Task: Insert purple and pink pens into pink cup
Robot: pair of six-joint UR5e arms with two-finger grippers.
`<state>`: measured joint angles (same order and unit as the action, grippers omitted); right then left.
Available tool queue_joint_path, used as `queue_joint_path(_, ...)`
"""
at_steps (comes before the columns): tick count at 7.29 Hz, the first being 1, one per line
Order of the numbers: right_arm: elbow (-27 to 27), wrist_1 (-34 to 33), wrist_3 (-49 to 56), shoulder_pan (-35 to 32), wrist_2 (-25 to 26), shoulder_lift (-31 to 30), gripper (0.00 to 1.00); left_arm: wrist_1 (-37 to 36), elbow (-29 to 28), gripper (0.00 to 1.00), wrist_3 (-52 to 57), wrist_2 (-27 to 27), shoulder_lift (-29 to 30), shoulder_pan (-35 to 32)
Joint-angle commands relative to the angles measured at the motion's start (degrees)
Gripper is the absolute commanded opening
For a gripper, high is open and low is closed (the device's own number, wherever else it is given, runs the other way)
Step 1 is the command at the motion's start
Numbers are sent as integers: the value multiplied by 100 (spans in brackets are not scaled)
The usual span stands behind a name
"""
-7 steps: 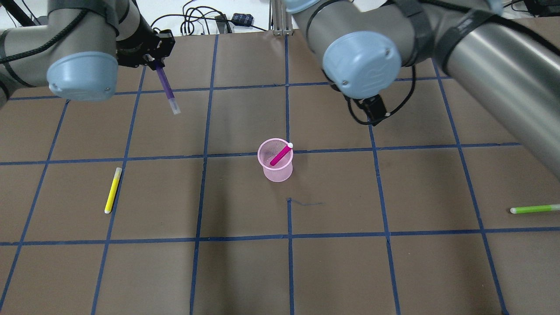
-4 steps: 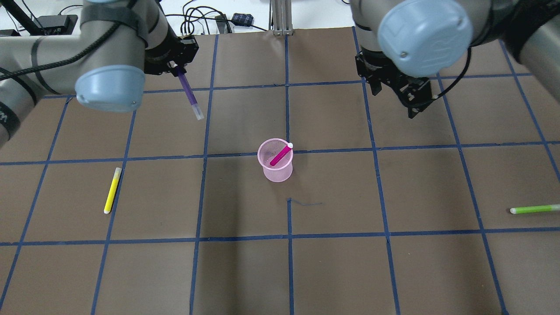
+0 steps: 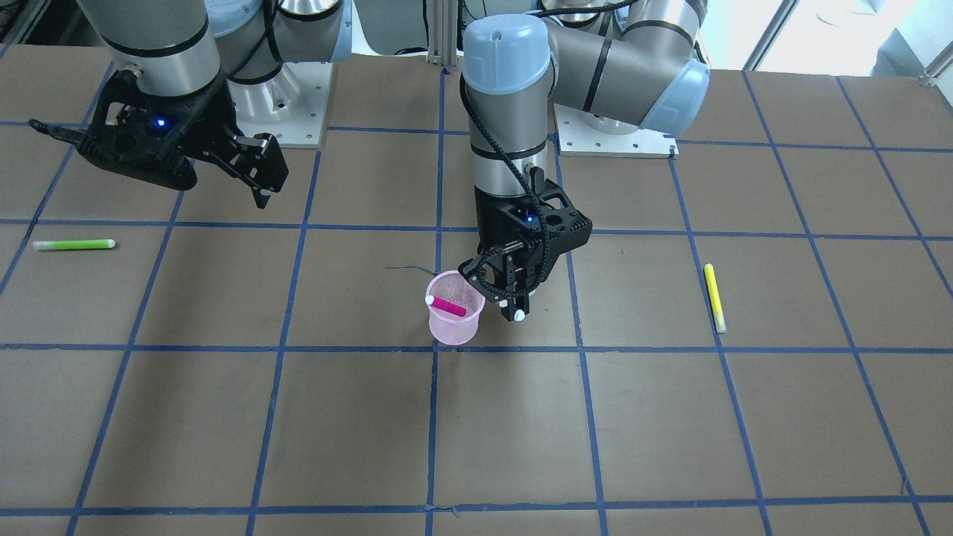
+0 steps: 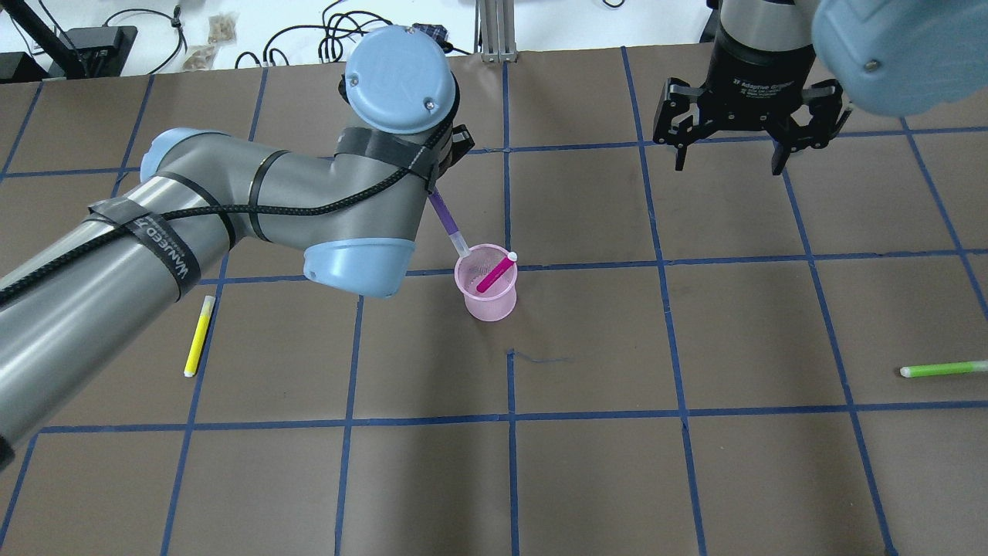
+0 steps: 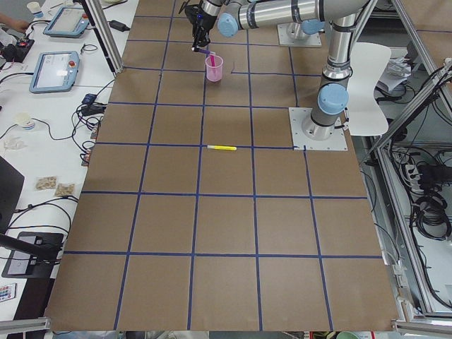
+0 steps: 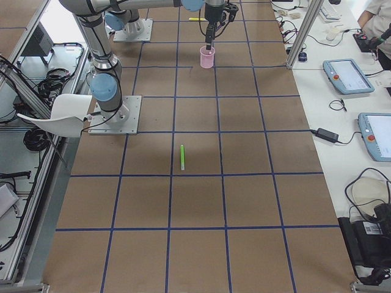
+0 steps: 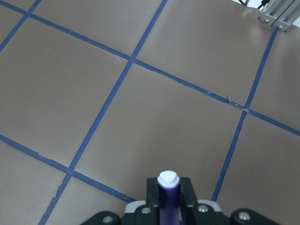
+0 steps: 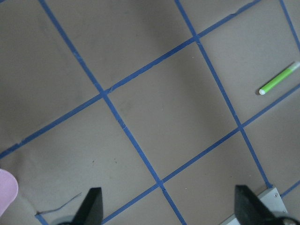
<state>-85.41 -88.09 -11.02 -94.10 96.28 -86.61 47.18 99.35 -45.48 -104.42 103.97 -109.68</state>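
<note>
one of the two pens is already home: the pink pen (image 4: 494, 276) leans inside the pink cup (image 4: 488, 305), its white end at the rim. the left gripper (image 3: 515, 290) is clamped on the purple pen (image 4: 446, 220) by its upper end, so the shaft hangs steeply below the fingers, white tip lowest. that tip sits right at the cup's rim on the gripper's own side, not yet inside. the steep hold should let it slip in beside the leaning pen. the right gripper (image 4: 727, 166) hangs with jaws apart and empty, well away from the cup, likely to keep clear. a yellow pen (image 4: 198, 337) and a green pen (image 4: 942, 369) lie far from both grippers.
</note>
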Motion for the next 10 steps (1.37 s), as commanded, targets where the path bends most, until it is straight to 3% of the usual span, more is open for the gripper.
queue_joint_path(1, -238, -645, 1005, 215, -65, -5, 97, -181, 6, 0, -206, -26, 245, -53)
queue_joint_path(2, -318, -996, 971, 242, -65, -57, 100, -243, 15, 0, -372, -26, 368, -62)
queue_joint_path(8, -371, -877, 373, 260, -417, -84, 100, -305, 120, 0, -690, -272, 721, -396)
queue_joint_path(10, -372, -368, 434, 260, -426, -101, 100, -349, 120, 100, -655, -272, 677, -440)
